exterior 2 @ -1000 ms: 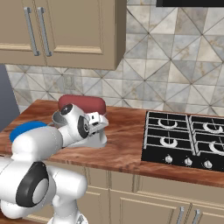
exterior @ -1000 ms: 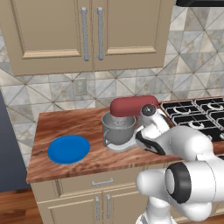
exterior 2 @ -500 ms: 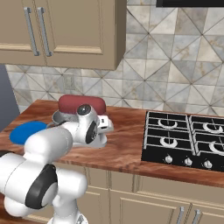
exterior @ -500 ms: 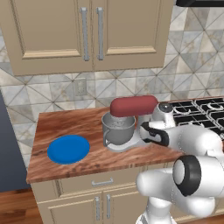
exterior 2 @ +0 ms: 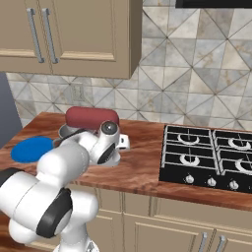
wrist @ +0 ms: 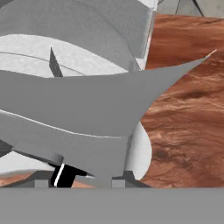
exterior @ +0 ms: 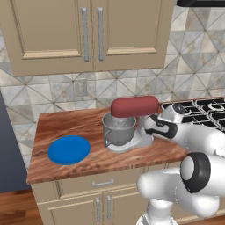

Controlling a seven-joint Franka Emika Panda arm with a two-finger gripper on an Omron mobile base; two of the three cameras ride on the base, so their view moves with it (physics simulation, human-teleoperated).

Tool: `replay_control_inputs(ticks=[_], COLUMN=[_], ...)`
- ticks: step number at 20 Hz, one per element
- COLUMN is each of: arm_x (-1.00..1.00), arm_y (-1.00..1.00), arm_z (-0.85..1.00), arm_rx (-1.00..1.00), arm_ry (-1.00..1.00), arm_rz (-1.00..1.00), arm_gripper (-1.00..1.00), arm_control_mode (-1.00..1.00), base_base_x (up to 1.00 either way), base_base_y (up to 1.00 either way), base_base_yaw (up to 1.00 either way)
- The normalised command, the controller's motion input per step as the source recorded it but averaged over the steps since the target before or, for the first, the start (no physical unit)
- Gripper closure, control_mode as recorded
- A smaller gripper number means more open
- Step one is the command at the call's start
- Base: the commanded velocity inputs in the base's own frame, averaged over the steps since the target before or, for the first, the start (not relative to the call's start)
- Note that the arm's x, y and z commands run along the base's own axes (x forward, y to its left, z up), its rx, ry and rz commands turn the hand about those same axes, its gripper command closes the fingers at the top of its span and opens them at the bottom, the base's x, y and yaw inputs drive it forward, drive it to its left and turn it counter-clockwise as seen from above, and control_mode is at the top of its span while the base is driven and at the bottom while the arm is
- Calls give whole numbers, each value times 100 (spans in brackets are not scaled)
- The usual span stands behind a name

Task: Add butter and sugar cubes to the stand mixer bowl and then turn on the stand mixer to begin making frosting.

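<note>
The stand mixer (exterior: 134, 107) stands on the wooden counter, dark red head down over the grey metal bowl (exterior: 118, 130). My gripper (exterior: 146, 127) is pressed against the right side of the mixer's light grey column, at bowl height. The hand view is so close that the mixer's grey body (wrist: 87, 105) fills much of it, but my fingers show at the bottom edge, and they are open. From the right base view my arm hides most of the mixer (exterior 2: 92, 117). The blue plate (exterior: 69, 149) lies bare to the left. Butter and sugar cubes are out of view; the head hides the bowl's inside.
A black gas stove (exterior 2: 206, 157) sits to the right of the mixer on the wooden counter (exterior: 66, 127). Beige wall cabinets (exterior: 88, 30) hang above a tiled backsplash. The counter's front edge runs just under my arm.
My arm's elbow has swung to the right and the hand has shifted slightly right and settled against the mixer's column. The mixer and plate have not moved.
</note>
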Motion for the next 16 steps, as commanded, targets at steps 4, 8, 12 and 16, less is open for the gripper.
replay_control_inputs(ticks=[4, 8, 12, 16], arm_x=[29, 30, 36, 35], arm_y=[-8, -13, -13, -19], arm_z=[38, 30, 28, 34], arm_rx=[15, 14, 13, 14], arm_ry=[0, 0, 0, 0], arm_rz=[-6, -7, -8, -8], arm_gripper=[100, 100, 100, 100], arm_control_mode=[-100, -100, -100, -100], base_base_x=[0, 0, 0, 0], base_base_y=[0, 0, 0, 0], base_base_yaw=[0, 0, 0, 0])
